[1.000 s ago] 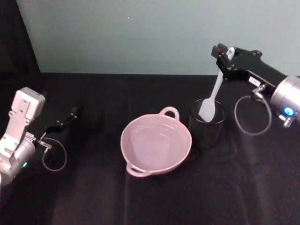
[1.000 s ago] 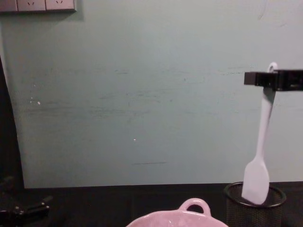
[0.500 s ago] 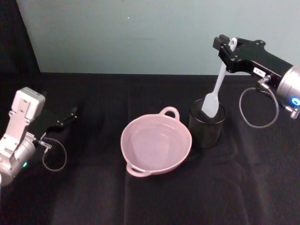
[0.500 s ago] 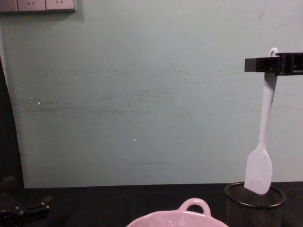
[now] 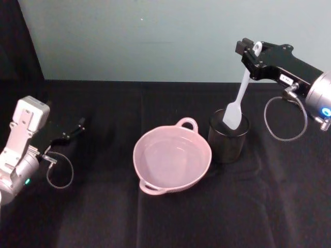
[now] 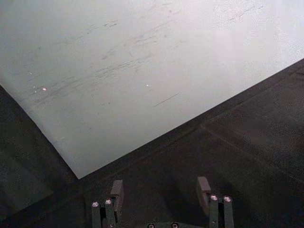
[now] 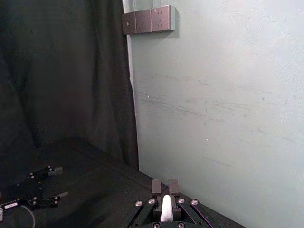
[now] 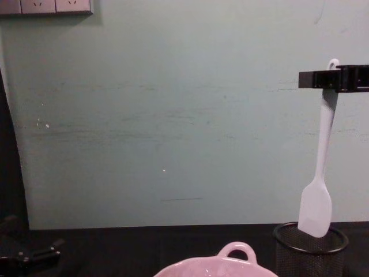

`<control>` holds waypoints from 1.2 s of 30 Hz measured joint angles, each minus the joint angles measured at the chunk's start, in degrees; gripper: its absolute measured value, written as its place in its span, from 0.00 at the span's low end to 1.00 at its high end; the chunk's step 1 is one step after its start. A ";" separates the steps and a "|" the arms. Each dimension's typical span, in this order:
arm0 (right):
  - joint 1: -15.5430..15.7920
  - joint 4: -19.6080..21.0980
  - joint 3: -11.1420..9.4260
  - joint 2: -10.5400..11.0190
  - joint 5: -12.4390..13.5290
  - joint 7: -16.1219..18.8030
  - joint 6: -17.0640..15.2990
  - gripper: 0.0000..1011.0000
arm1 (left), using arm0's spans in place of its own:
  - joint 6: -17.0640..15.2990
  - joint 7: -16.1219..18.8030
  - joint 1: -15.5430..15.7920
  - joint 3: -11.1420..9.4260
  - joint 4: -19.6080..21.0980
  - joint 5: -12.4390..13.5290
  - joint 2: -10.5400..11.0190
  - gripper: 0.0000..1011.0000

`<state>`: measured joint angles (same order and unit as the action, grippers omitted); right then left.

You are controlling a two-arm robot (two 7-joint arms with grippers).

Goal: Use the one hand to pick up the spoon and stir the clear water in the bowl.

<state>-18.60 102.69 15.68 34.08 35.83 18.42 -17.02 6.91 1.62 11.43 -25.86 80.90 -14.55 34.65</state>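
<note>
My right gripper (image 5: 249, 51) is up at the back right, shut on the top of the white spoon's (image 5: 241, 90) handle. The spoon (image 8: 324, 150) hangs nearly upright from the gripper (image 8: 330, 79), its flat blade just at the mouth of the black mesh cup (image 8: 311, 249). In the right wrist view the handle tip (image 7: 166, 209) shows between the shut fingers. The pink bowl (image 5: 138, 143) with clear water sits at the table's middle, left of the cup (image 5: 227, 140). My left gripper (image 5: 78, 125) rests open at the far left, low over the table.
The table is covered with black cloth (image 5: 170, 222). A pale green wall (image 8: 173, 115) stands close behind it, with sockets (image 7: 148, 20) high up. A cable loop (image 5: 282, 119) hangs beneath the right wrist.
The right gripper has lifted the spoon, so the blade has risen from inside the mesh cup to its mouth. The left arm has not moved.
</note>
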 joint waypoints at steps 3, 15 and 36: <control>0.04 0.01 -0.02 0.02 0.03 -0.04 0.01 0.10 | 0.00 0.00 0.00 0.00 0.00 0.00 0.00 1.00; -0.44 1.89 2.21 -0.79 3.41 2.12 1.31 0.10 | 0.00 0.00 0.00 0.00 0.00 0.00 0.00 1.00; -7.45 -12.24 17.02 -4.63 -2.79 13.99 10.72 0.10 | 0.00 0.00 0.00 0.00 0.00 0.00 0.00 1.00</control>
<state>-26.05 90.44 32.69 29.45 33.04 32.40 -6.29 6.91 1.62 11.43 -25.86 80.90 -14.55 34.64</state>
